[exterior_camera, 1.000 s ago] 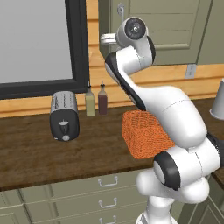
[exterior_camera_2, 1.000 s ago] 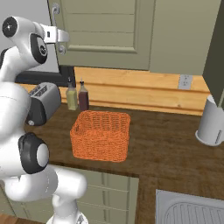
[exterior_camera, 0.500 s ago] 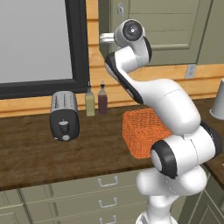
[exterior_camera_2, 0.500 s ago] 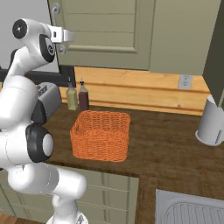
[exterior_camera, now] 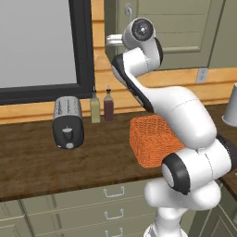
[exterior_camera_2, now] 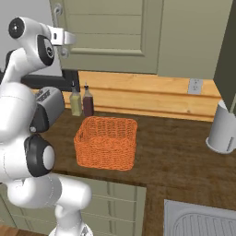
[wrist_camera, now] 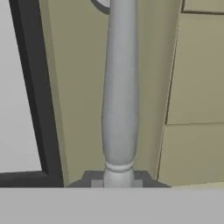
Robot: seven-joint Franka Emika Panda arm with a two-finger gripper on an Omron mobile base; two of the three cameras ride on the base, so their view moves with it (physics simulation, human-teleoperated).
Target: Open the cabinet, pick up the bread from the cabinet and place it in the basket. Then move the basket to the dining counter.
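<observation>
The sage-green cabinet (exterior_camera: 185,28) (exterior_camera_2: 115,27) stands with its door closed, so the bread is hidden. Its silver bar handle (wrist_camera: 119,109) (exterior_camera_2: 57,9) runs down the left edge of the door. My gripper (wrist_camera: 118,179) (exterior_camera: 112,40) (exterior_camera_2: 65,37) is shut on this handle, with a dark fingertip (wrist_camera: 92,178) pressed against each side. The orange wicker basket (exterior_camera: 150,139) (exterior_camera_2: 107,142) sits empty on the dark wood worktop below, well under the hand. The dining counter is out of view.
A toaster (exterior_camera: 68,121) (exterior_camera_2: 48,106) and two bottles (exterior_camera: 102,106) (exterior_camera_2: 81,101) stand at the back left of the worktop. A dark-framed window (exterior_camera: 83,46) adjoins the cabinet. A grey canister (exterior_camera_2: 223,129) stands at right, a sink (exterior_camera_2: 203,221) at front right.
The jaws have closed on the cabinet handle; a second ago they were open around it. The arm has barely shifted and the door has not moved.
</observation>
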